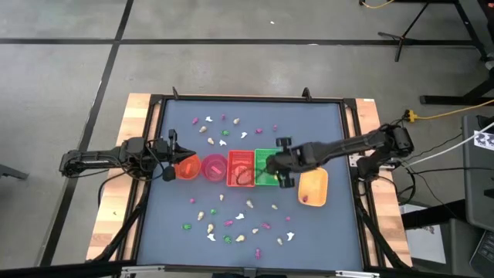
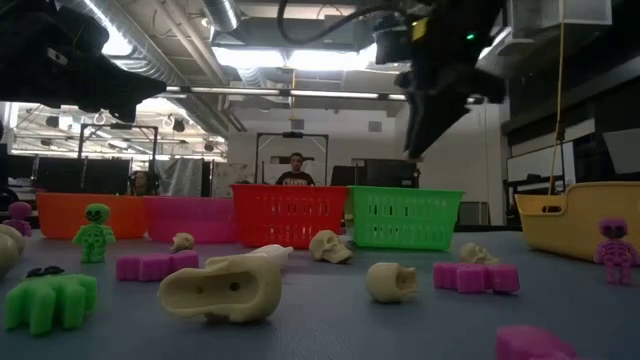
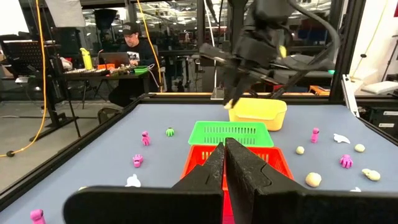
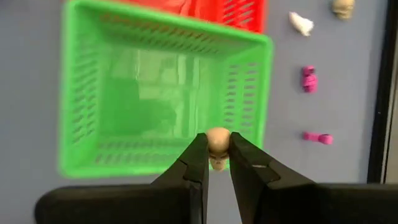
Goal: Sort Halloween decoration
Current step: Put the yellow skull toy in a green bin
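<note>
Right gripper (image 4: 216, 152) is over the near rim of the green basket (image 4: 93, 93), fingers clamped on a small cream skull (image 4: 217, 142). From overhead I place this gripper (image 1: 282, 164) at the green basket's (image 1: 266, 161) right-hand side, with the yellow tray (image 1: 312, 188) just beside it. At table level the right arm hangs above the green basket (image 2: 404, 217), well clear of the surface.

Left gripper (image 3: 224, 163) is pinched closed on nothing, its fingers pointed down the row of containers; overhead it sits (image 1: 171, 161) by the orange bowl (image 1: 186, 167).

Row across mid-table, left to right from above: orange bowl, pink bowl (image 1: 214, 167), red basket (image 1: 241, 168), green basket, yellow tray. A pink trinket (image 1: 305, 199) lies in the yellow tray.

Remaining decorations are loose on the blue mat (image 1: 324, 232) in two scatters: one beyond the row (image 1: 224, 128), one on my side of it (image 1: 231, 225). Close to the low camera I see a green skeleton (image 2: 94, 232), several cream skulls (image 2: 329, 246) (image 2: 391, 282), magenta pieces (image 2: 477, 276) and a magenta skeleton (image 2: 614, 250) by the yellow tray (image 2: 580, 215).

A person sits at a desk beyond the table (image 3: 132, 59); another stands behind the red basket (image 2: 296, 170).
</note>
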Robot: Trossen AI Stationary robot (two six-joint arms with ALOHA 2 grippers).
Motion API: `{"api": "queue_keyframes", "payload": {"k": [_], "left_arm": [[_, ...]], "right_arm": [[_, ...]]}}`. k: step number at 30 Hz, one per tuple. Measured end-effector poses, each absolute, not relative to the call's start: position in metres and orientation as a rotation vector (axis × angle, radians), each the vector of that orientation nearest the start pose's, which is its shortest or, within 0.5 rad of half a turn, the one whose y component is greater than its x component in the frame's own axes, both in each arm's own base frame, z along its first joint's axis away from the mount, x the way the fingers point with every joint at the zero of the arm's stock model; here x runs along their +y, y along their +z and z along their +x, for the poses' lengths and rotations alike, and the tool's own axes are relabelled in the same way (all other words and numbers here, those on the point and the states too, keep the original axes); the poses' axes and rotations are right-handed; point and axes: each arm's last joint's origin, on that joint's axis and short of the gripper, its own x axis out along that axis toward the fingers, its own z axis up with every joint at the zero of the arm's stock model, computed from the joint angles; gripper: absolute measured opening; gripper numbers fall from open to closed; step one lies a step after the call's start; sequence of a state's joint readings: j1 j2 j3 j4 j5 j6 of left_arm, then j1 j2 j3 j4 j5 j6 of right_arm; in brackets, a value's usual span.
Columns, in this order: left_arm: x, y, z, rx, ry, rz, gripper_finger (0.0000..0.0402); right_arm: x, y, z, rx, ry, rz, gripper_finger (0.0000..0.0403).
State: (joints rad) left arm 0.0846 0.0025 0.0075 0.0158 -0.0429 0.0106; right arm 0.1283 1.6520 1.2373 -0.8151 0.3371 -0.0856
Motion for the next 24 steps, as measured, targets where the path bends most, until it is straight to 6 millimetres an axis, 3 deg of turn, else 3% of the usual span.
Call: {"api": "queue_keyframes", "payload": {"k": [9, 17, 24], "left_arm": [[0.009, 0.167, 0.097, -0.020, 0.128, 0.011, 0.0000], [0.009, 0.168, 0.097, -0.021, 0.128, 0.011, 0.0000], [0.009, 0.167, 0.097, -0.020, 0.127, 0.011, 0.0000]], "right_arm": [[-0.005, 0.237, 0.333, 1.106, -0.075, -0.147, 0.0049], [-0.019, 0.237, 0.334, 1.101, -0.081, -0.100, 0.0050], [-0.018, 0.237, 0.334, 1.101, -0.079, -0.101, 0.0105]]}}
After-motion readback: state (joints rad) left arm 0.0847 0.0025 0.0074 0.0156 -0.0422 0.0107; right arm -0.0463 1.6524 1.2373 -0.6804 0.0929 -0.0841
